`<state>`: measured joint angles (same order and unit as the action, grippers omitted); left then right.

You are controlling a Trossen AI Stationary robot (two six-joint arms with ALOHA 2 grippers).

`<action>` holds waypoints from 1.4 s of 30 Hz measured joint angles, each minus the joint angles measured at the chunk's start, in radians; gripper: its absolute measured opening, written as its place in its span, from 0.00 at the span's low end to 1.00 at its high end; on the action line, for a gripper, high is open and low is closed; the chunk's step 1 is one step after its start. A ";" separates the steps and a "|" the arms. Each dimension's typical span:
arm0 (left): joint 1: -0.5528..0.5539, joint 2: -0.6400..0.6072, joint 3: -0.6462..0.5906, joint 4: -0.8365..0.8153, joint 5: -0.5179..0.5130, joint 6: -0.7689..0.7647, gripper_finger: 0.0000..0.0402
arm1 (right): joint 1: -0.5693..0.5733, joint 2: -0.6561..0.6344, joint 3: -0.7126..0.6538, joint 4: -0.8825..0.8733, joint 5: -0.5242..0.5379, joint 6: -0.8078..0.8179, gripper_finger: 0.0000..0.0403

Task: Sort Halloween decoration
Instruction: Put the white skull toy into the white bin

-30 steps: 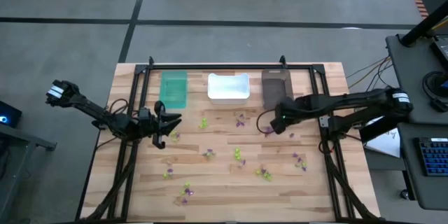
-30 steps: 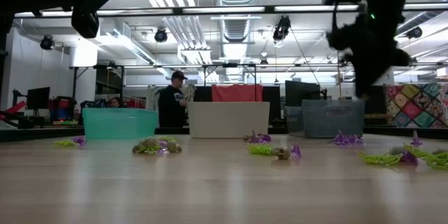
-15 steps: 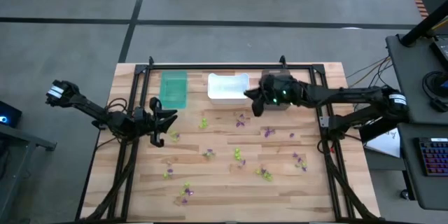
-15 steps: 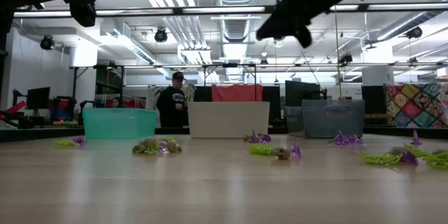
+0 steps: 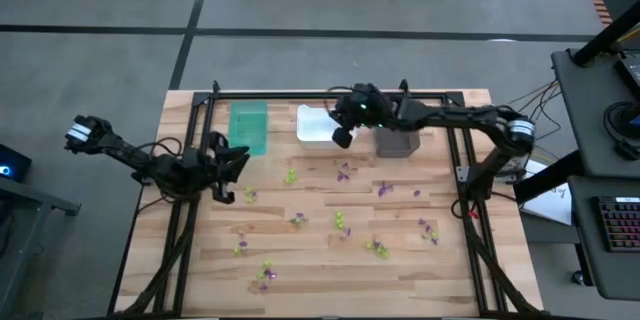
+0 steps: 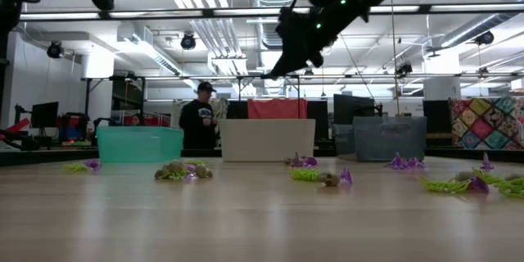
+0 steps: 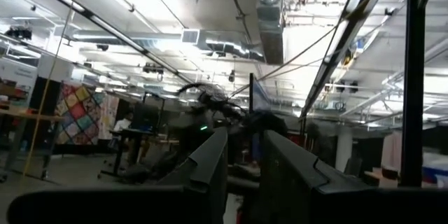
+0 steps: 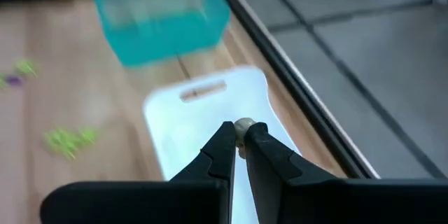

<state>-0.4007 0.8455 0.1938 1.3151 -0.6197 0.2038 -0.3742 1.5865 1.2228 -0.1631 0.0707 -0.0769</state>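
L gripper waits near the teal bin, fingers part open, holding nothing. R gripper has swung from mid-table to over the white bin, pinching a pale trinket at its tips, so a drop looks next. Other trinkets lie scattered on the table

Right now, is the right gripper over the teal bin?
No. In the right wrist view the right gripper, pinching a pale trinket, hangs over the white bin; the teal bin lies beyond.
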 joint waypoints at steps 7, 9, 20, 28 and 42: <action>0.000 0.105 0.116 -0.004 -0.037 0.132 0.19 | -0.015 0.177 0.215 -0.268 0.000 -0.108 0.05; 0.000 0.126 0.136 -0.003 -0.107 0.165 0.19 | -0.017 0.217 0.253 -0.304 -0.001 -0.134 0.05; -0.002 0.147 0.130 -0.014 -0.337 0.263 0.19 | -0.048 0.314 0.309 -0.379 -0.033 -0.175 0.05; 0.000 0.143 0.127 -0.035 -0.421 0.365 0.19 | -0.052 0.356 0.308 -0.385 -0.046 -0.117 0.06; 0.004 0.156 0.127 -0.039 -0.455 0.414 0.19 | -0.055 0.386 0.307 -0.375 -0.049 -0.002 0.12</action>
<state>-0.3965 1.0011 0.3206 1.2762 -1.0744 0.6182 -0.4292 1.9730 1.5303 -0.5377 0.0219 -0.0786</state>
